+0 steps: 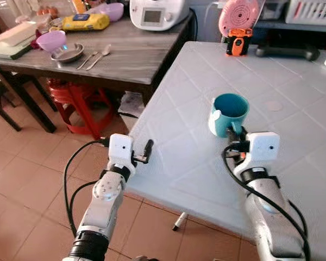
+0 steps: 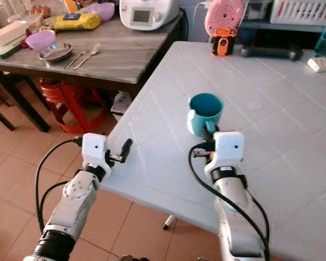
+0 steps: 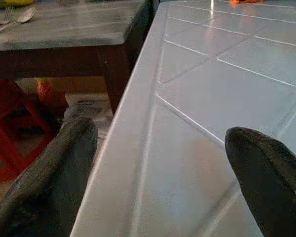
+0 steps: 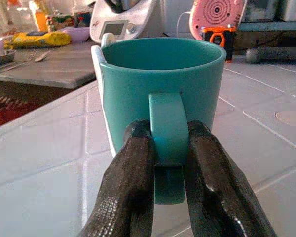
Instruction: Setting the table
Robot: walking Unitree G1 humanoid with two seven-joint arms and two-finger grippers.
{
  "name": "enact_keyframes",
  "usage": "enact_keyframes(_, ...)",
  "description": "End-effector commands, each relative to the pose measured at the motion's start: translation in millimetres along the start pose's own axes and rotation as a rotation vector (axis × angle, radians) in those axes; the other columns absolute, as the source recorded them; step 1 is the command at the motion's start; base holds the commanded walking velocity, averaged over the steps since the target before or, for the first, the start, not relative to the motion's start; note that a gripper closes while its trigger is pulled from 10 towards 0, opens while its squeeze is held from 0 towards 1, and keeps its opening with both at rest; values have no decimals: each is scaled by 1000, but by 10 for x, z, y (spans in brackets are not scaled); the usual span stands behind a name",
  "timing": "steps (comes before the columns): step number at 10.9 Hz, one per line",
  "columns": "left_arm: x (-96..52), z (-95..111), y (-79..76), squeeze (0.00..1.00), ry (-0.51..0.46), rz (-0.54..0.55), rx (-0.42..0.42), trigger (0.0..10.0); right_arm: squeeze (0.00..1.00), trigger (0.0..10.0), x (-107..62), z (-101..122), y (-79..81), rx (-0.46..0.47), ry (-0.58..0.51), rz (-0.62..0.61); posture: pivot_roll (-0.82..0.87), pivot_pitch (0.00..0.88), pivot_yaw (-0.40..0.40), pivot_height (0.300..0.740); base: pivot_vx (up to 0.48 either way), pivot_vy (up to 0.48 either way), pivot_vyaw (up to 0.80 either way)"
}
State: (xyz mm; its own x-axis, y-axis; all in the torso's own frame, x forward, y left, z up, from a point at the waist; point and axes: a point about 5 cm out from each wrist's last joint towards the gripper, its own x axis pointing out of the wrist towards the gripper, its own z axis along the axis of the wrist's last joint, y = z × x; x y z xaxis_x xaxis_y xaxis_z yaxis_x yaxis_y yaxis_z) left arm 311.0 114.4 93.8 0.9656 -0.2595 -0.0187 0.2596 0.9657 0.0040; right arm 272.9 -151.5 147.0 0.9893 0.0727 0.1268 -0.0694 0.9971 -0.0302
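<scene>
We have our right gripper [image 4: 170, 148] at the teal mug [image 1: 229, 113], which is held upright just above the white surface [image 1: 293, 92], near its front edge and roughly mid-way across. Our fingers [image 4: 130, 192] are pressed against the two sides of the mug's handle [image 4: 167, 128], pinching it. Our left gripper [image 1: 148, 150] hovers at the near left edge of the same surface with its fingers [image 3: 54, 168] spread and nothing between them.

What worries us is the grip itself: we hold only a narrow handle, so the mug's weight sits ahead of the fingers. If we lift or swing quickly, we judge the mug could pivot about the handle, tip forward, or slip out and fall. The near edge of the surface is close, so a slip here could send it to the floor.

The mug's long axis is vertical, mouth open upward, and its handle points back toward us along the right arm. Across the gap to the left, the wooden table [image 1: 130, 54] carries a purple bowl [image 1: 51, 40] and a spoon [image 1: 99, 55].
</scene>
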Motion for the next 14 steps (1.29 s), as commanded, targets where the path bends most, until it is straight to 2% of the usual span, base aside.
enact_keyframes(1, 0, -14, 14, 0, 9, 0, 11, 10000, 0, 10000, 12, 36, 14, 8, -18, 4, -157, 82, 127, 740, 0, 450, -563)
enact_keyframes(6, 2, -26, -5, 0, 15, -12, 20, 10000, 0, 10000, 9, 41, -25, 1, -22, -8, -162, 88, 132, 740, 0, 447, -557)
enact_keyframes(14, 35, -12, -39, 0, 10, -15, 22, 10000, 0, 10000, 36, 58, -65, -28, -38, -11, -158, 81, 132, 740, 0, 440, 0)
